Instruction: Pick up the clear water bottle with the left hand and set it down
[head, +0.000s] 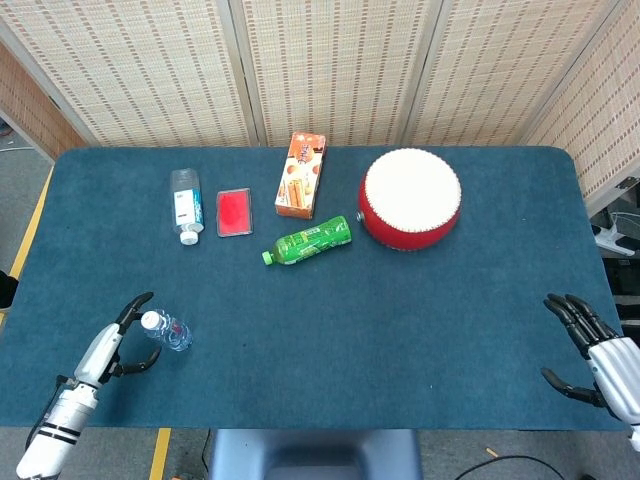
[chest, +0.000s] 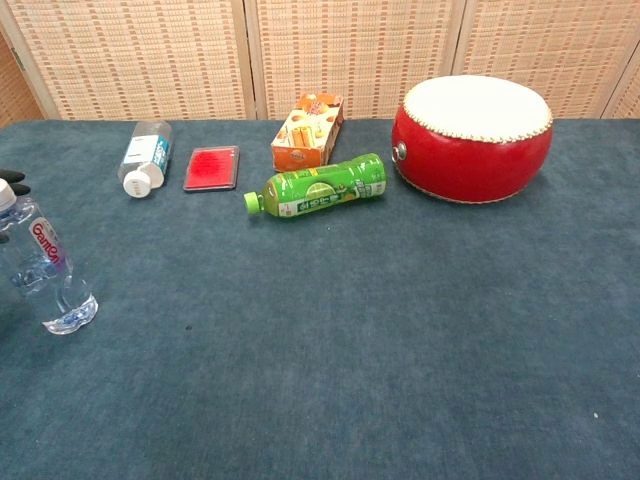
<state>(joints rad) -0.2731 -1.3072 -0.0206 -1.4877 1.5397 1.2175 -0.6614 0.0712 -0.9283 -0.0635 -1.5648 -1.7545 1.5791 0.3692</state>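
A small clear water bottle (head: 166, 330) with a white cap and a red label stands upright near the table's front left; the chest view shows the bottle (chest: 42, 268) at the left edge. My left hand (head: 118, 342) is just left of it, open, fingers spread toward the bottle and a small gap between them. Only dark fingertips (chest: 12, 183) of that hand show in the chest view. My right hand (head: 590, 350) hangs open at the table's front right edge, holding nothing.
A second clear bottle (head: 185, 204) with a blue label lies at the back left beside a red flat case (head: 234, 212). An orange snack box (head: 301, 175), a lying green bottle (head: 307, 240) and a red drum (head: 410, 198) fill the back middle.
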